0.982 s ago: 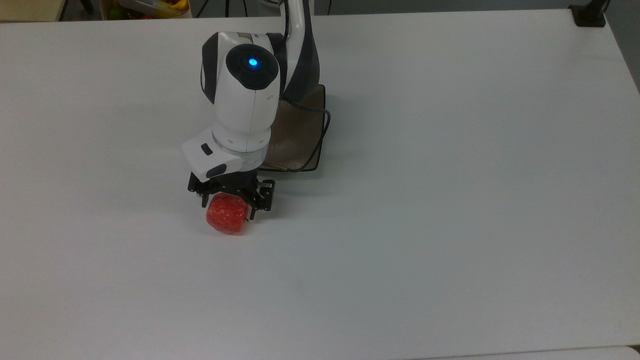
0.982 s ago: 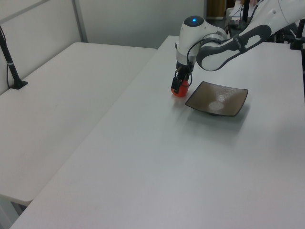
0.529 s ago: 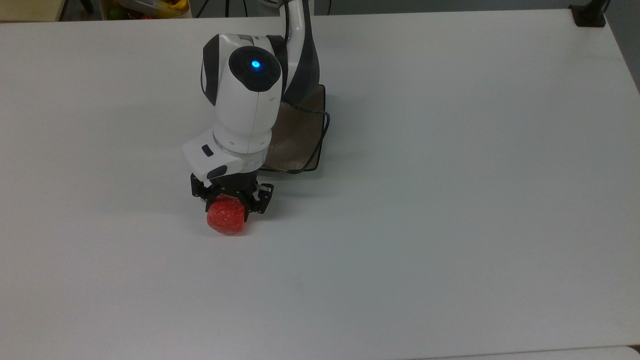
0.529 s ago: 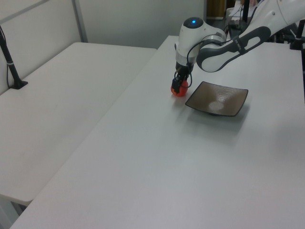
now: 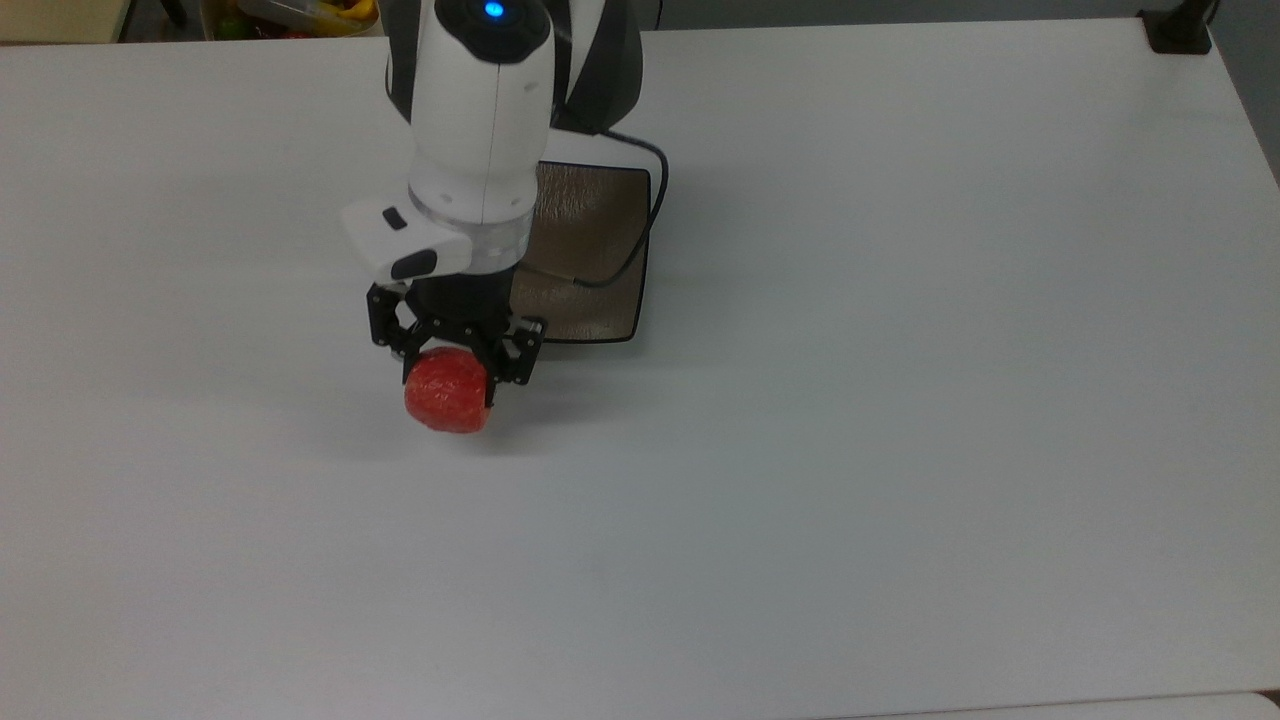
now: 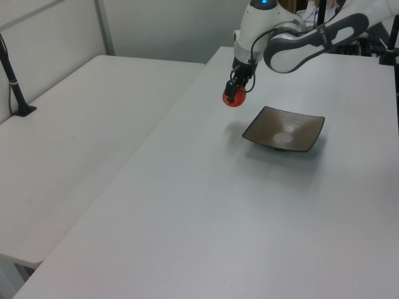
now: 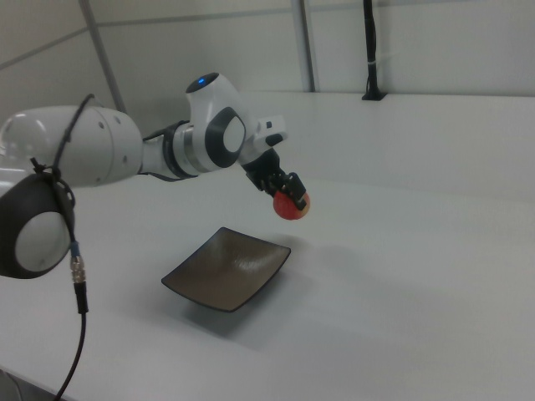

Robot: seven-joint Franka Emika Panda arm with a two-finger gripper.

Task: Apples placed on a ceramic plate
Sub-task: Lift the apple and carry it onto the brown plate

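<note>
We see our gripper [image 5: 450, 362] jaws clenched on the apple [image 5: 446, 390], held in the air beside the plate [image 6: 285, 129], clear of the counter [image 5: 900, 400].

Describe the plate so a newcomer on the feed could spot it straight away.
On the white table, look just below the arm's gripper, which holds a red apple in the air. The plate lies flat there: square, glossy brown-grey, with rounded corners and upturned edges, nothing on it.
</note>
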